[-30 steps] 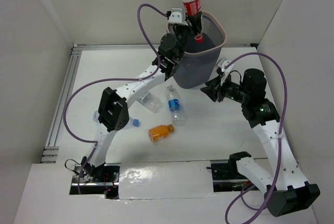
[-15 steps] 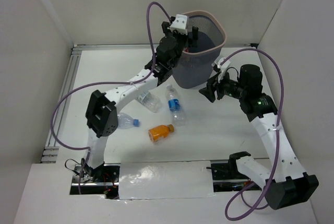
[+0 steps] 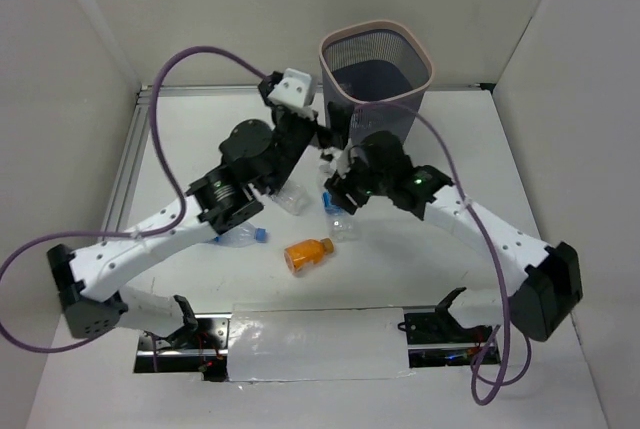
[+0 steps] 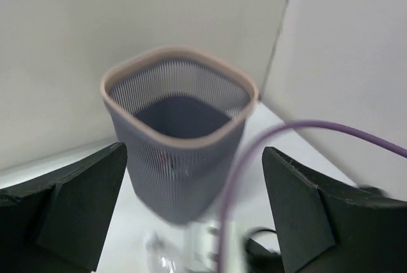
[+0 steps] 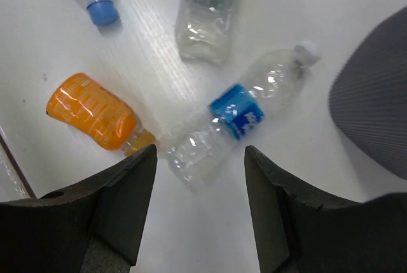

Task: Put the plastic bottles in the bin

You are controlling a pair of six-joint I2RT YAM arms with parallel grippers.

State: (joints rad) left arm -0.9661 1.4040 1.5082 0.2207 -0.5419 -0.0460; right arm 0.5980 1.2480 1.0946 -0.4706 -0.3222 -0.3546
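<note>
The bin (image 3: 375,59), dark mesh with a pale rim, stands at the back of the table; the left wrist view faces it (image 4: 181,126). My left gripper (image 3: 325,141) hangs open just left of it, with nothing between its fingers (image 4: 76,203). My right gripper (image 5: 200,209) is open above a clear bottle with a blue label (image 5: 235,120), apart from it. That bottle (image 3: 343,224) lies on the table beside an orange-drink bottle (image 3: 308,252), seen again in the right wrist view (image 5: 95,115). Another clear bottle (image 3: 290,197) and a blue-capped one (image 3: 240,237) lie further left.
White walls close the table in at the back and on both sides. A metal rail (image 3: 130,169) runs along the left edge. A purple cable (image 4: 254,158) crosses in front of the left wrist camera. The bin's side (image 5: 375,107) stands close to my right gripper.
My left gripper let go of the red-labelled bottle over the bin, opened wide and drew back level to the front and left. My right arm swung left over the lying bottles and opened wider.
</note>
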